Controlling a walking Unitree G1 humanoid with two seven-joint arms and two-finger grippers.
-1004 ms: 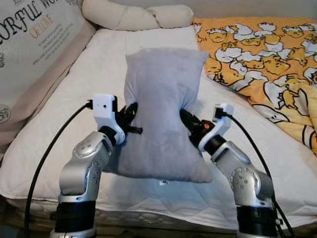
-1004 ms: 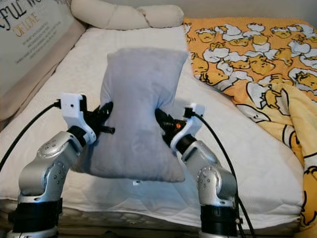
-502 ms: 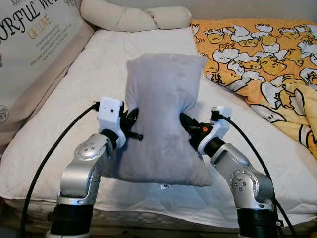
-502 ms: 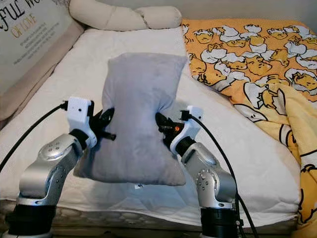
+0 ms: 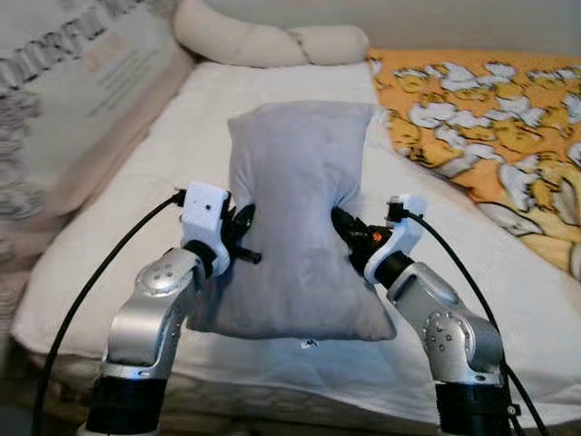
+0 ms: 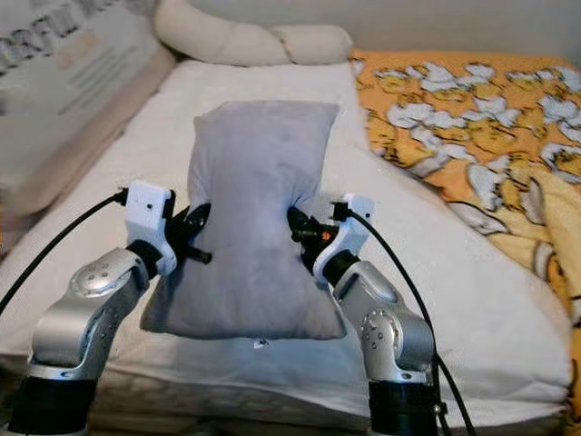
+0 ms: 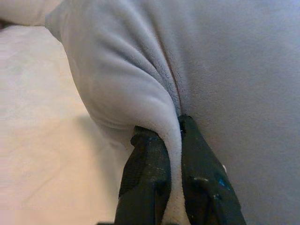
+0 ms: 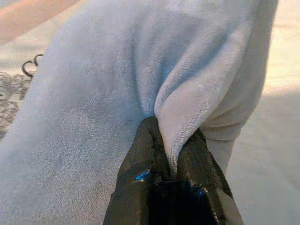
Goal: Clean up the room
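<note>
I hold a grey plush pillow (image 5: 295, 218) upright in front of me, above the near part of the white mattress (image 5: 191, 136). My left gripper (image 5: 243, 222) is shut on a fold of the pillow's left edge, seen close in the left wrist view (image 7: 171, 136). On the pillow's right edge my right gripper (image 5: 338, 220) pinches another fold (image 8: 171, 136). The pillow's lower corners hang below both grippers.
A large printed cushion (image 5: 68, 100) leans along the left side of the bed. A cream bolster pillow (image 5: 272, 41) lies at the head. An orange duck-print blanket (image 5: 490, 136) covers the right side, spilling toward the near right edge.
The camera has shifted a little, so the bed sits slightly differently in view. The pillow and both grippers keep the same hold and stand a touch lower.
</note>
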